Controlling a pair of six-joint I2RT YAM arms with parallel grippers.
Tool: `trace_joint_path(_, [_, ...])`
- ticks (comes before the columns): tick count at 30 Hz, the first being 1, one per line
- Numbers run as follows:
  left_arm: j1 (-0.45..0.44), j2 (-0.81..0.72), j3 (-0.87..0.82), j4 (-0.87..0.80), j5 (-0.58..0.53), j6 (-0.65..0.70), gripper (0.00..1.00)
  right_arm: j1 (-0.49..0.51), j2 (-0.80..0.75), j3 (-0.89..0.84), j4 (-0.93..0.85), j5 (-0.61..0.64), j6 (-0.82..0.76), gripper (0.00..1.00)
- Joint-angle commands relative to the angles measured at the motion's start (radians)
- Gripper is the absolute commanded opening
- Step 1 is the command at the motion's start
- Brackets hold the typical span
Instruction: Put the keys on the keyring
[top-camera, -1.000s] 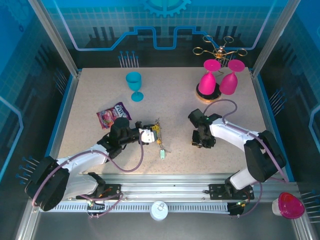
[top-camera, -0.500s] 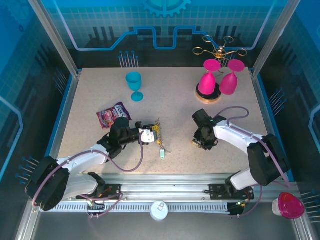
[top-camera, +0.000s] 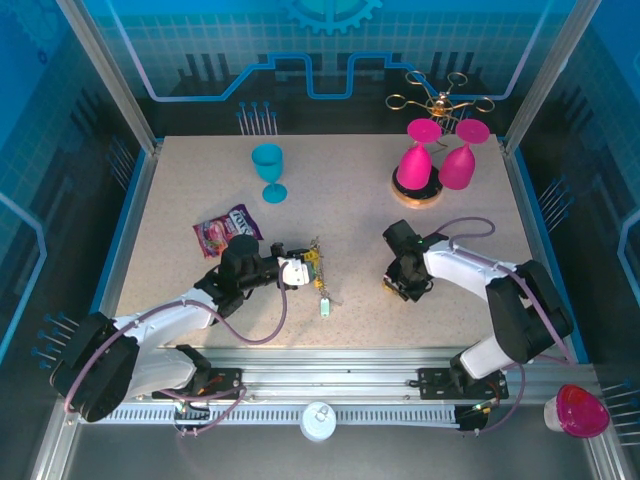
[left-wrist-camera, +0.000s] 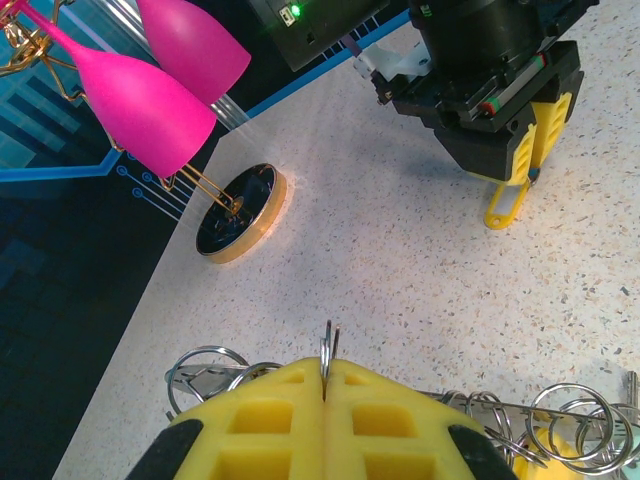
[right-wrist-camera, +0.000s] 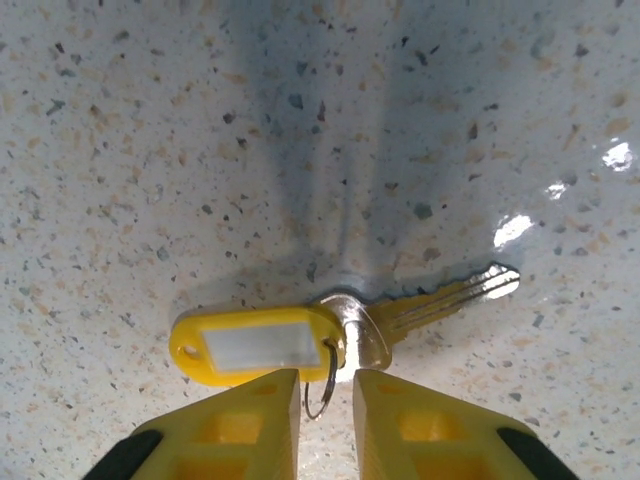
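**Entry: tagged key and keyring, both under the grippers**

Key. We list one flat silver metal key lying on the pale speckled table. A small wire split ring joins it to an oblong yellow plastic tag. It sits on the right half of the table, well apart from the keyring.

Right gripper. Its yellow fingers stand narrowly apart, one on either side of the small wire split ring. We cannot see them pressing on it.

Keyring. We list a thin silver metal keyring standing on edge in the left gripper, whose yellow fingers are pressed together on it. More rings and keys bunch just beside it.

Handling. We judge the key light, stiff and slick, and lying too flat for an easy pinch at the blade. The tag or the key's head looks the better hold, since the split ring is thin and may swivel or slip free. The keyring looks like springy wire and will likely resist being parted.
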Motion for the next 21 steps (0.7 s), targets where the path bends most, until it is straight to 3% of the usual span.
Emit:
trace_joint_path(1, [-0.006,0.008,0.034,-0.001,0.039,0.005,0.0,-0.017,0.012,-0.008,-0.002,0.004,0.016,0.18])
trace_joint_path(10, [-0.007,0.007,0.037,-0.006,0.044,0.01,0.0,-0.022,0.006,-0.006,-0.016,0.018,0.008,0.14])
trace_joint_path(14, [-0.006,0.007,0.036,-0.009,0.041,0.011,0.0,-0.021,0.004,-0.014,-0.005,0.012,0.006,0.0])
trace_joint_path(16, [-0.006,0.005,0.036,-0.008,0.041,0.01,0.0,-0.02,-0.013,-0.014,0.001,0.016,-0.012,0.0])
trace_joint_path(18, [-0.007,0.006,0.034,-0.001,0.038,-0.001,0.0,-0.015,-0.049,-0.012,0.009,0.027,-0.053,0.0])
trace_joint_path(21, [-0.007,0.009,0.036,0.025,0.02,-0.059,0.0,0.012,-0.148,-0.022,0.119,0.006,-0.243,0.0])
